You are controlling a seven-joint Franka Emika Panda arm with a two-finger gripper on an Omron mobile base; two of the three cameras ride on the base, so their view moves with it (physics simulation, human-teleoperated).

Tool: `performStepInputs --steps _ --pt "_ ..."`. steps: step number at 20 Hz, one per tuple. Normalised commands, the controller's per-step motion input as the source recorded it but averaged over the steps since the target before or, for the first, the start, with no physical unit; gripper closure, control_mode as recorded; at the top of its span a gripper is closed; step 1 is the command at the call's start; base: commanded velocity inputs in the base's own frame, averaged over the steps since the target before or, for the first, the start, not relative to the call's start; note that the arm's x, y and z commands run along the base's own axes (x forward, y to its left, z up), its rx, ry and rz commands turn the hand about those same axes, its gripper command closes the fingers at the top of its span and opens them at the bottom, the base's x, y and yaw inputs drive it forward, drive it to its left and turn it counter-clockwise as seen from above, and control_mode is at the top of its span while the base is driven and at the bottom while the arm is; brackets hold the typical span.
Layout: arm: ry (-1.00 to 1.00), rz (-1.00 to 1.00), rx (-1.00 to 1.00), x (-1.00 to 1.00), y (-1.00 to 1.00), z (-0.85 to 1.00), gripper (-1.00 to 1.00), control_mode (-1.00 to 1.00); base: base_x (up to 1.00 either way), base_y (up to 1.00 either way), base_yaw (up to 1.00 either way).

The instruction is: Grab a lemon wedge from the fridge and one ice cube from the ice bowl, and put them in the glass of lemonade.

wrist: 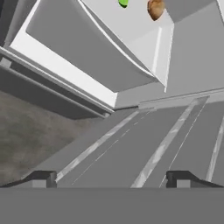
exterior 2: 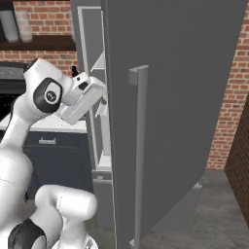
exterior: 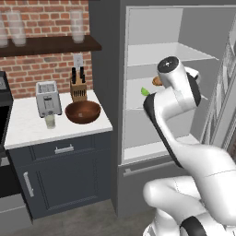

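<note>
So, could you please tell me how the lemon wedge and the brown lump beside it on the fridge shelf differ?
The lemon wedge is bright green and pointed; the brown lump is tan-brown and rounded. In the hand view the lump looks somewhat bigger than the wedge, which the picture's top edge cuts off. From the left base view, the wedge lies nearer the shelf's front edge, the lump further back. Both are small and share one white fridge shelf.

The white fridge shelf [exterior: 138, 94] carries the lemon wedge [exterior: 145, 91], with a brown lump [exterior: 157, 81] at its two o'clock. On the white counter [exterior: 27, 129], the ice bowl [exterior: 83, 112] sits at three o'clock of the glass of lemonade [exterior: 50, 121], toaster [exterior: 48, 98] behind.
</note>
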Motion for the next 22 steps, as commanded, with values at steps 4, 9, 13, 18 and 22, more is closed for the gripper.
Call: performStepInputs --steps 4,9,13,18,22 --pt "0.11 0.0 -0.07 0.83 -0.86 -0.37 -1.0 -1.0 0.0 0.0 0.0" --pt "0.13 0.0 -0.06 0.58 -0.98 -0.38 -1.0 -1.0 0.0 0.0 0.0" --pt "0.12 -0.04 -0.01 0.03 -1.0 -0.41 -1.0 -1.0 0.0 0.0 0.0" --pt "0.01 -0.13 0.0 -0.58 -1.0 -0.5 -1.0 -1.0 0.0 0.0 0.0" --pt "0.0 -0.12 0.0 -0.74 -1.0 -0.43 -1.0 -1.0 0.0 0.0 0.0"
